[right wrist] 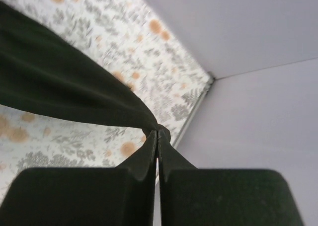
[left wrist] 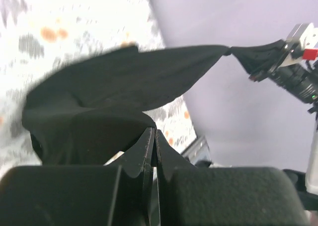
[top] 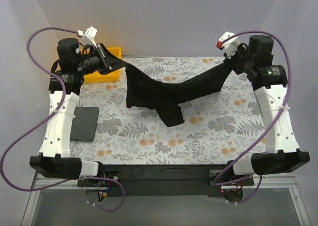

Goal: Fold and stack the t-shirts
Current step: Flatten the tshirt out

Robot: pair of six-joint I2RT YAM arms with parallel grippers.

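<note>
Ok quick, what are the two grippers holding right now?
Left gripper: shut on one end of the black t-shirt.
Right gripper: shut on the other end of it.

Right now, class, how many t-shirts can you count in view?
2. The stretched t-shirt hangs between the left gripper and right gripper; the folded t-shirt lies flat beside the left arm. The yellow bin may hide more.

- A table (top: 218, 131) with a grey fern print and orange blooms fills the middle.
- A plain pale back wall (top: 164, 17) rises just behind the table.
- A left wall (top: 17, 27) and a right wall (top: 300, 17), equally pale, flank the table.
- A black rail (top: 164, 172) runs along the table's near edge.
- Soft, even light falls over the table.
</note>
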